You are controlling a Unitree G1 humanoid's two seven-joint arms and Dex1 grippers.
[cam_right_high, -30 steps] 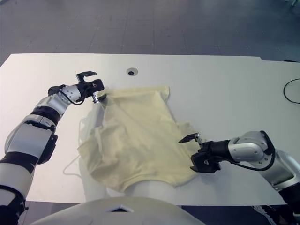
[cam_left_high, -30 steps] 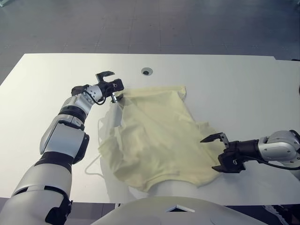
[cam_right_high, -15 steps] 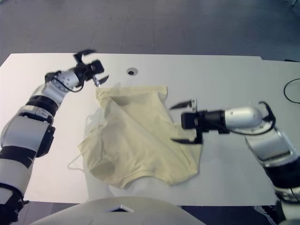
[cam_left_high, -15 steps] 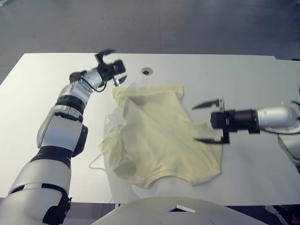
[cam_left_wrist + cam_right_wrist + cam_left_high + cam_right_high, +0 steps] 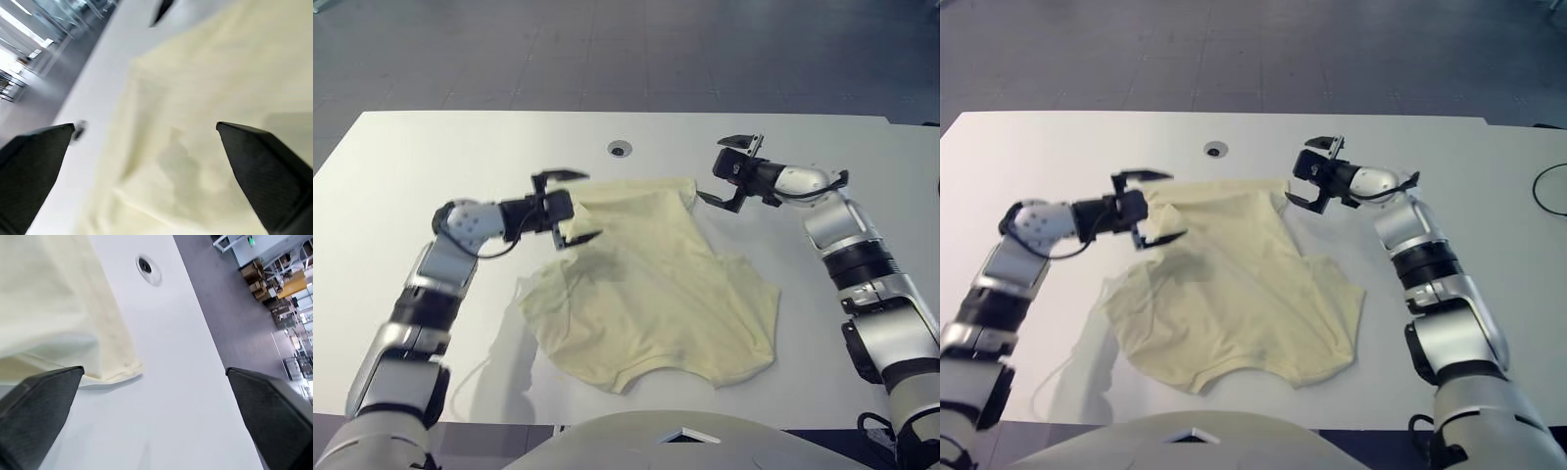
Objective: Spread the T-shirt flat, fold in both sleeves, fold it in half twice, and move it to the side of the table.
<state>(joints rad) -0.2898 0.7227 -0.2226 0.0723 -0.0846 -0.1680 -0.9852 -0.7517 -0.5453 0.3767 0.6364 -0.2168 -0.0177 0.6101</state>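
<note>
Right gripper [image 5: 713, 168] swung to a far T-shirt [image 5: 656, 284] corner, left gripper [image 5: 587, 204] opposite, both fingers wide.

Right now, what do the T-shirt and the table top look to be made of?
T-shirt: thin, soft, matte pale-yellow fabric, probably a cotton knit; it creases and lies limp, with a stitched hem. Table: hard, smooth white top with a slight sheen, perhaps laminate or painted board; no grain shows.
</note>
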